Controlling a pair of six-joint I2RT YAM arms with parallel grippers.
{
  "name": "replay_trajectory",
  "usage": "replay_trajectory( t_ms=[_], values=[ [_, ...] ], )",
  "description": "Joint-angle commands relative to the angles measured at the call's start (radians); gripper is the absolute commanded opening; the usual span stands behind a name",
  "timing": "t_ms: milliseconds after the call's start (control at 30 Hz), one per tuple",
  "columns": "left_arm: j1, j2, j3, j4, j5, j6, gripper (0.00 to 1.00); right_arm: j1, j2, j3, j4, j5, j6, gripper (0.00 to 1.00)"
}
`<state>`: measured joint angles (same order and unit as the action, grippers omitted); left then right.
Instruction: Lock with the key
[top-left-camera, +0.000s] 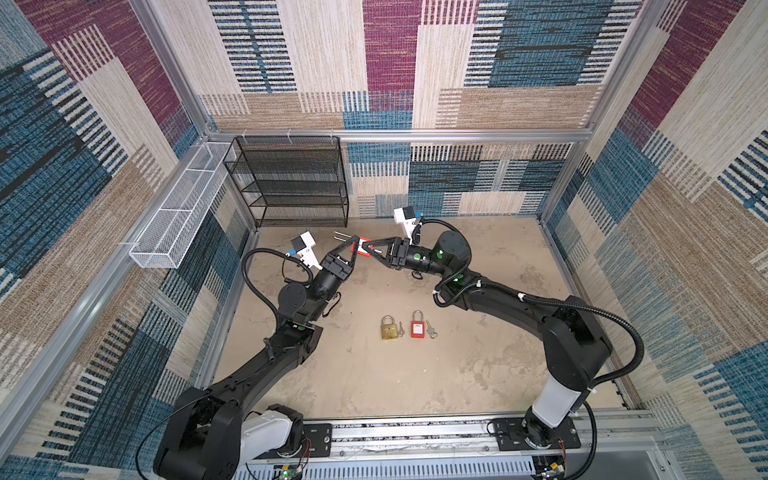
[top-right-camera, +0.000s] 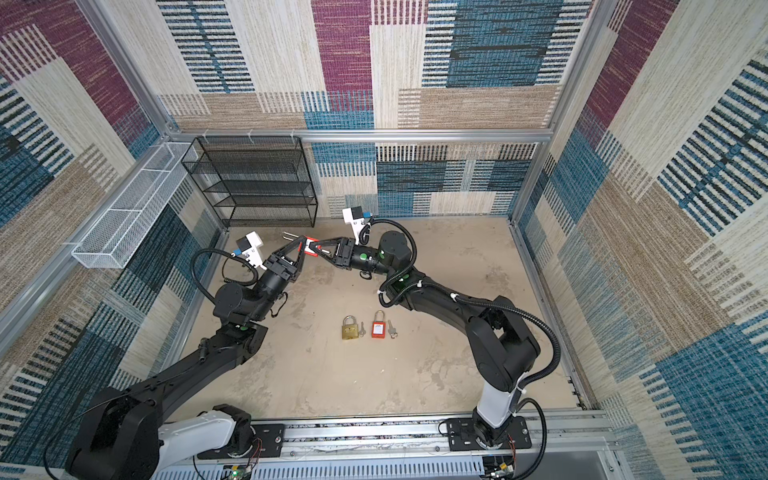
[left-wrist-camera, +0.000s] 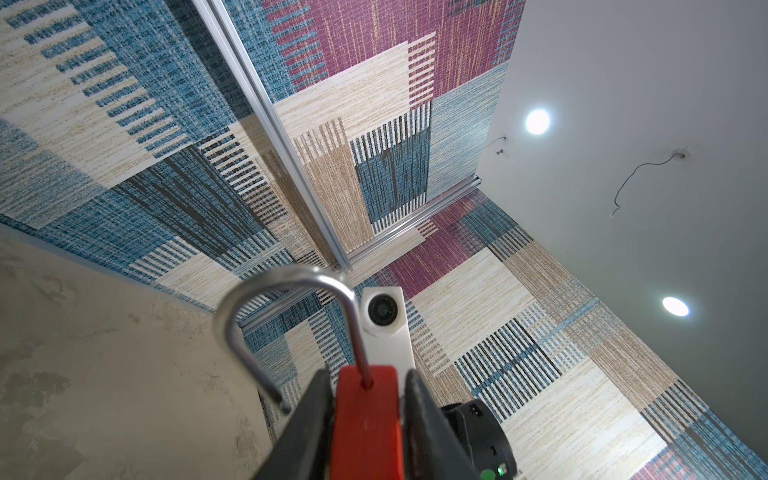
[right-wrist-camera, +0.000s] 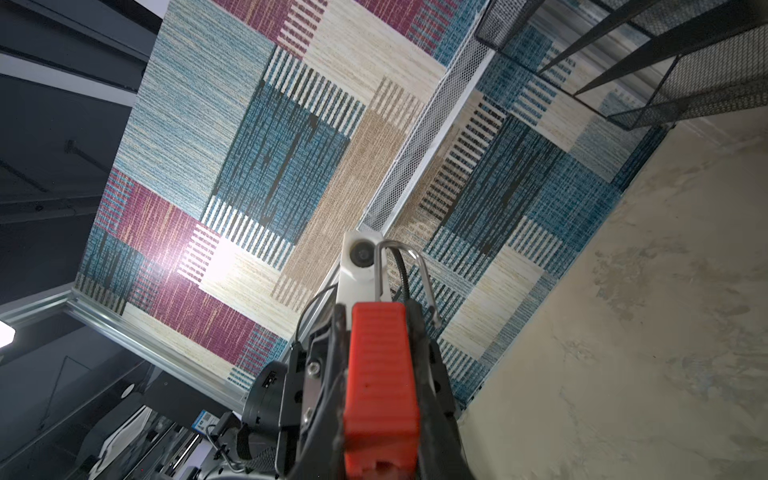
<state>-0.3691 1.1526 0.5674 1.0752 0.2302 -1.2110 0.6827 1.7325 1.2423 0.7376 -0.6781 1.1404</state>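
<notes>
The left gripper (top-left-camera: 355, 242) is opening and only the right gripper (top-left-camera: 367, 247) clamps one red padlock (top-left-camera: 360, 249) aloft over the table (top-left-camera: 498, 332). Only the wrist views show its shackle (left-wrist-camera: 286, 282) sprung open. Only the top views show a key (top-left-camera: 431, 331) lying on the table.

The red padlock (top-left-camera: 357, 250) is mostly hidden between left end effector (top-left-camera: 354, 241) and right end effector (top-left-camera: 368, 248); its keyhole can't be made out.
</notes>
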Motion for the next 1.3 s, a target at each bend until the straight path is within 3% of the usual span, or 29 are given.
replay_trajectory(
  t_ms=[0, 300, 567, 1033, 1267],
  values=[
    [0.004, -0.038, -0.037, -0.01, -0.047, 0.063, 0.51, -0.012, -0.017, -0.001, 0.026, 0.003, -0.026, 0.08],
    [0.05, -0.119, -0.066, -0.078, -0.039, 0.088, 0.56, -0.036, -0.038, -0.019, 0.012, -0.018, -0.024, 0.07],
    [0.134, -0.157, -0.091, -0.065, 0.014, 0.044, 0.59, -0.048, -0.045, -0.017, -0.101, -0.085, -0.05, 0.06],
    [0.21, -0.041, -0.041, 0.056, 0.238, -0.068, 0.62, -0.04, -0.028, -0.021, -0.115, -0.171, -0.021, 0.06],
    [0.209, -0.024, -0.035, 0.077, 0.249, -0.088, 0.6, -0.037, -0.014, -0.017, -0.106, -0.173, -0.016, 0.06]
  ],
)
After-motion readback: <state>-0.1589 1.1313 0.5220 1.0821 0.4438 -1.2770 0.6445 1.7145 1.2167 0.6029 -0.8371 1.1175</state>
